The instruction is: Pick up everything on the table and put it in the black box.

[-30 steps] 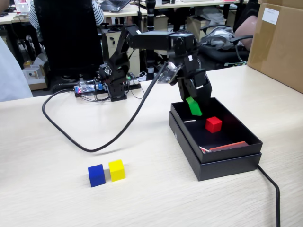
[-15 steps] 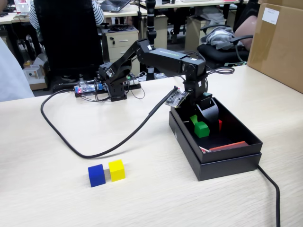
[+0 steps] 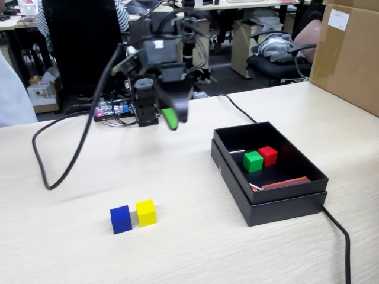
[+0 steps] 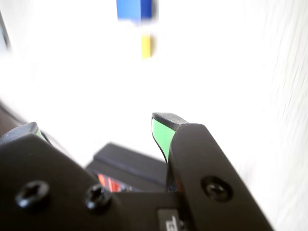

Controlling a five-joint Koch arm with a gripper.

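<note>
The blue cube (image 3: 121,219) and the yellow cube (image 3: 146,213) sit side by side, with a small gap between them, on the beige table (image 3: 189,254) at the front left. The green cube (image 3: 253,161) and the red cube (image 3: 267,155) lie inside the black box (image 3: 284,204), beside its thin red strip (image 3: 285,182). My gripper (image 3: 169,121) hangs in the air above the table, behind the two loose cubes and left of the box. In the wrist view the gripper (image 4: 98,124) is open and empty; the blue cube (image 4: 134,9) and yellow cube (image 4: 146,46) show blurred at the top and the box (image 4: 134,163) below.
A black cable (image 3: 44,160) loops over the table's left side. Another cable (image 3: 340,236) runs past the box's right front corner. A brown carton (image 3: 349,53) stands at the back right. A lit circuit board (image 3: 112,111) lies by the arm's base.
</note>
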